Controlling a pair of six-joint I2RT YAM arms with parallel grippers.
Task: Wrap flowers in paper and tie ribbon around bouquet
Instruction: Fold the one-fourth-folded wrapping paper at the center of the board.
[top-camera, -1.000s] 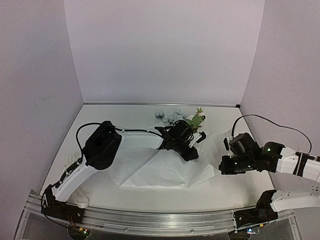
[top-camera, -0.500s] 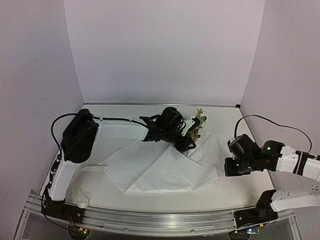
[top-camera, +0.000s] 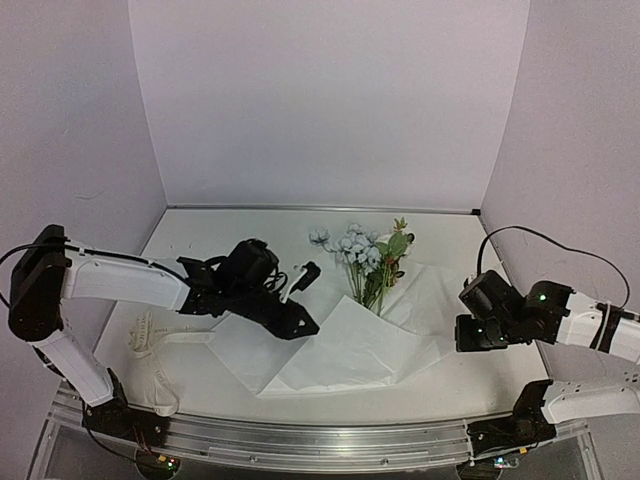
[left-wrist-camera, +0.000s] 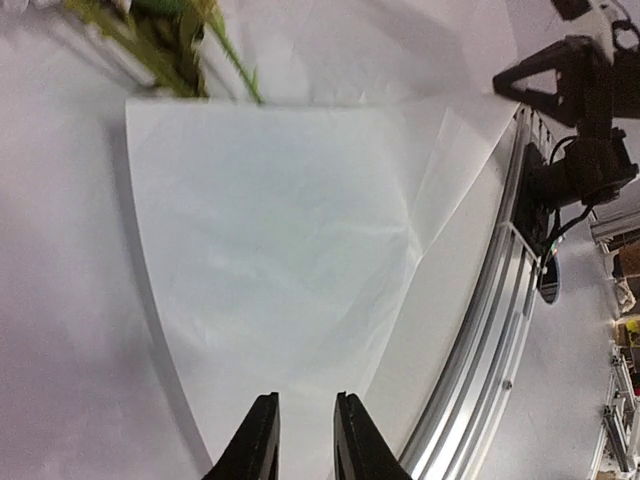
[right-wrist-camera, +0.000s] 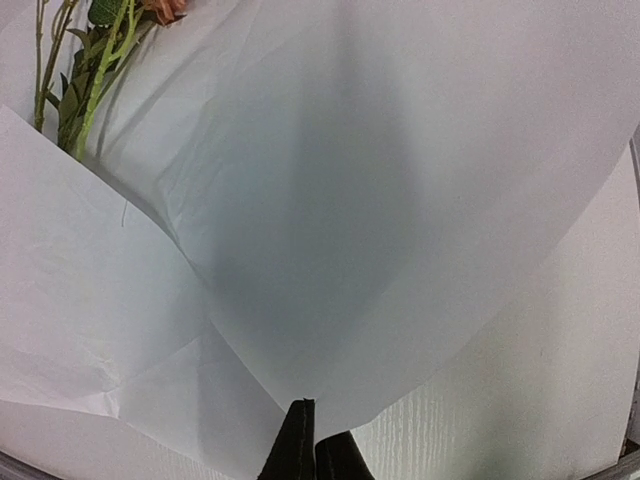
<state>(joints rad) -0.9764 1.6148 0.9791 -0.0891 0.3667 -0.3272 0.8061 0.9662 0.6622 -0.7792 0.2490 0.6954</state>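
Left hand (left-wrist-camera: 303, 410), slightly parted and empty, hovers over paper (left-wrist-camera: 280, 250); flowers (top-camera: 352, 245) lie near-to-far, blooms pointing away.

Black two-finger left gripper (left-wrist-camera: 303, 402) enters from the bottom edge, jaws narrowly parted with nothing between them, above a large thin white folded paper sheet (left-wrist-camera: 280, 250). Blurred green flower stems (left-wrist-camera: 170, 40) lie at the sheet's top-left corner. A ribbed aluminium rail (left-wrist-camera: 480, 360) runs along the right, with a black arm assembly (left-wrist-camera: 590, 110) beyond it.
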